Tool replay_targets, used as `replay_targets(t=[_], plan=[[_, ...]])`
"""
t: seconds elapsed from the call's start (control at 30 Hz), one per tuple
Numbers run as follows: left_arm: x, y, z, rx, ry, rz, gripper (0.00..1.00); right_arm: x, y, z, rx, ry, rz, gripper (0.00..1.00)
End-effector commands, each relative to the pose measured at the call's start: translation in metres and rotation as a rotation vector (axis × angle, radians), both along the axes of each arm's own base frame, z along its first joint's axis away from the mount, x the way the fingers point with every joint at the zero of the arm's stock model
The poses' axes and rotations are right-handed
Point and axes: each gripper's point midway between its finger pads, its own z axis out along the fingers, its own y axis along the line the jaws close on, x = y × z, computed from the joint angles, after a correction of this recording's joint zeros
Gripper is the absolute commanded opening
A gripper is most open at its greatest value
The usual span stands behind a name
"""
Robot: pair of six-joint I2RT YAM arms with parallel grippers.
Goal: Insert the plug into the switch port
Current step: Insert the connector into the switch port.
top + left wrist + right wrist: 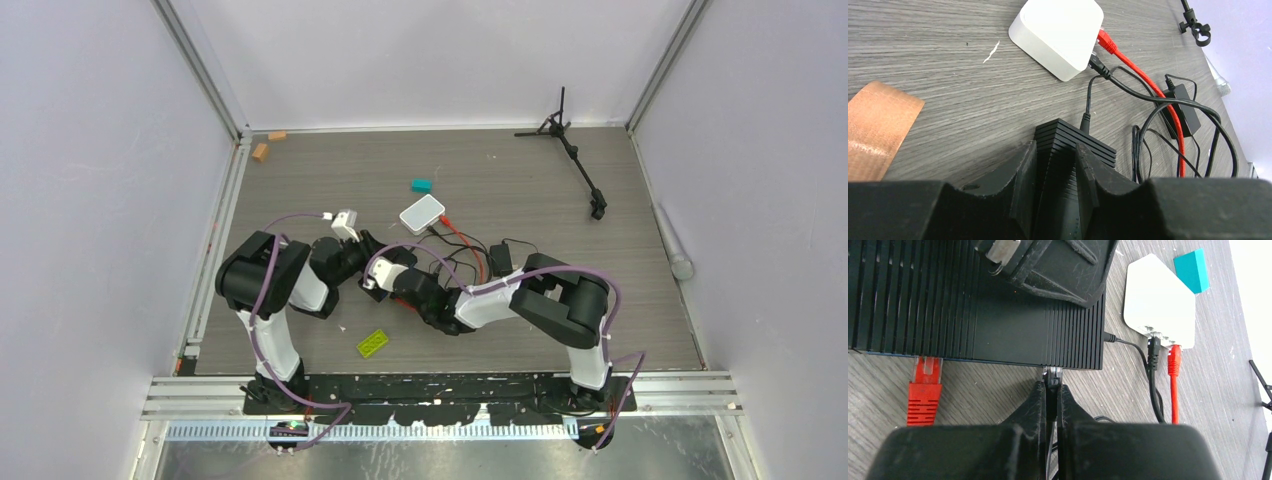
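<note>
The switch (973, 325) is a black ribbed box, and my left gripper (1055, 150) is shut across one end of it (1073, 142). A red plug (924, 390) on the red cable (1148, 85) sits at a port in the switch's front face, with nothing holding it. The cable's other red end (1174, 360) is in the white box (1158, 300). My right gripper (1052, 385) is shut on a small dark connector with a clear tip (1052, 373), which touches the switch's front edge near its right corner. In the top view both grippers meet mid-table and hide the switch.
A black power brick (1183, 107) and looped black wires lie right of the switch. Also on the table are a teal block (421, 185), a green piece (373, 343), orange blocks (262, 151) and a black tripod (570, 150). A brown strip (878, 130) lies to the left.
</note>
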Motion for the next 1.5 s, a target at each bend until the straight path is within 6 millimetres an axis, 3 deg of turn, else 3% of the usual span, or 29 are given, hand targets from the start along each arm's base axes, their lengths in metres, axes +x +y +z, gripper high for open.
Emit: replay_targets(t=[0.0, 0.23, 0.33, 0.43, 0.53, 0.67, 0.73, 0.87, 0.93, 1.17, 1.27, 1.47], plan=[[-0.079, -0.055, -0.009, -0.083, 0.146, -0.378, 0.33, 0.011, 0.079, 0.114, 0.457, -0.195, 0.13, 0.0], [-0.08, -0.057, -0.004, -0.088, 0.135, -0.381, 0.33, 0.014, 0.082, 0.109, 0.439, -0.109, 0.164, 0.01], [-0.067, -0.047, 0.006, -0.084, 0.121, -0.314, 0.35, 0.01, 0.074, 0.091, 0.391, -0.015, 0.164, 0.0], [-0.045, -0.026, 0.018, -0.054, 0.134, -0.187, 0.36, 0.005, 0.057, 0.068, 0.326, 0.044, 0.125, 0.04], [-0.024, 0.003, 0.033, 0.033, 0.137, -0.037, 0.41, 0.003, 0.042, 0.057, 0.3, 0.095, 0.082, 0.13], [0.001, 0.048, 0.065, 0.253, 0.113, 0.188, 0.53, 0.003, 0.03, 0.044, 0.275, 0.244, 0.035, 0.29], [0.002, 0.068, 0.083, 0.313, 0.092, 0.272, 0.63, -0.002, 0.026, 0.036, 0.245, 0.31, 0.018, 0.35], [-0.006, 0.092, 0.117, 0.359, 0.049, 0.371, 0.77, -0.011, 0.019, 0.046, 0.266, 0.371, -0.015, 0.43], [-0.014, 0.097, 0.124, 0.367, 0.052, 0.38, 0.79, -0.012, 0.017, 0.056, 0.323, 0.419, -0.045, 0.53], [-0.056, 0.109, 0.123, 0.395, 0.092, 0.356, 0.8, 0.002, -0.01, 0.083, 0.541, 0.604, -0.252, 0.62], [-0.073, 0.115, 0.119, 0.394, 0.092, 0.357, 0.81, 0.015, -0.037, 0.101, 0.676, 0.624, -0.368, 0.62], [-0.098, 0.11, 0.112, 0.312, 0.134, 0.331, 0.82, 0.034, -0.133, 0.103, 0.807, 0.599, -0.694, 0.62]])
